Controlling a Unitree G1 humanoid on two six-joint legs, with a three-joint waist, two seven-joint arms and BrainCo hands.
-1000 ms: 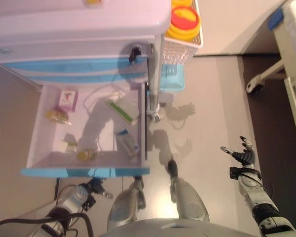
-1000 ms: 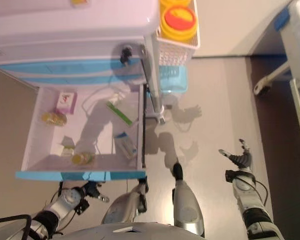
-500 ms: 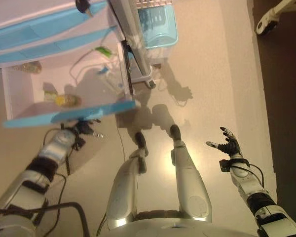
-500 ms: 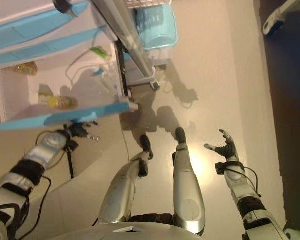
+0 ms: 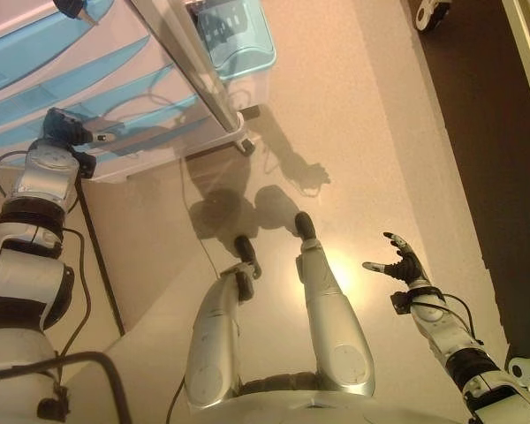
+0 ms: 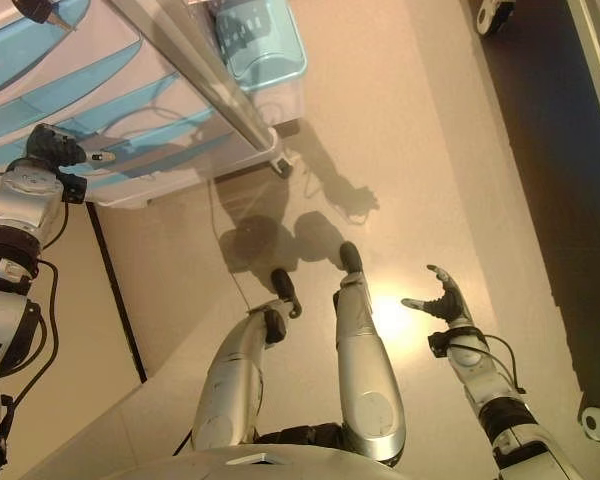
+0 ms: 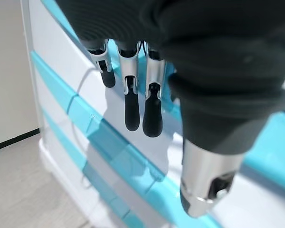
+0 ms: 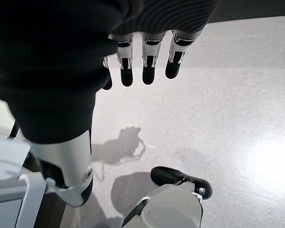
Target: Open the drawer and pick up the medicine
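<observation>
The white cabinet with light-blue drawer fronts (image 5: 115,79) stands at the upper left. No drawer shows as open and no medicine is in sight. My left hand (image 5: 62,131) is up against a blue drawer front, fingers out and relaxed. In the left wrist view its fingers (image 7: 133,102) hang straight just off the blue and white fronts (image 7: 99,137), holding nothing. My right hand (image 5: 404,265) is open and empty over the floor at the lower right, as its wrist view (image 8: 147,66) also shows.
A light-blue bin (image 5: 234,35) hangs on the cabinet's right side above a caster (image 5: 245,141). A black knob (image 5: 71,7) sits at the cabinet's top. A dark floor strip (image 5: 477,132) and another caster (image 5: 428,13) lie to the right.
The camera has swung down, so the whole picture shifted. The open drawer with its contents no longer shows. My left hand has risen from under the drawer's edge to the cabinet front.
</observation>
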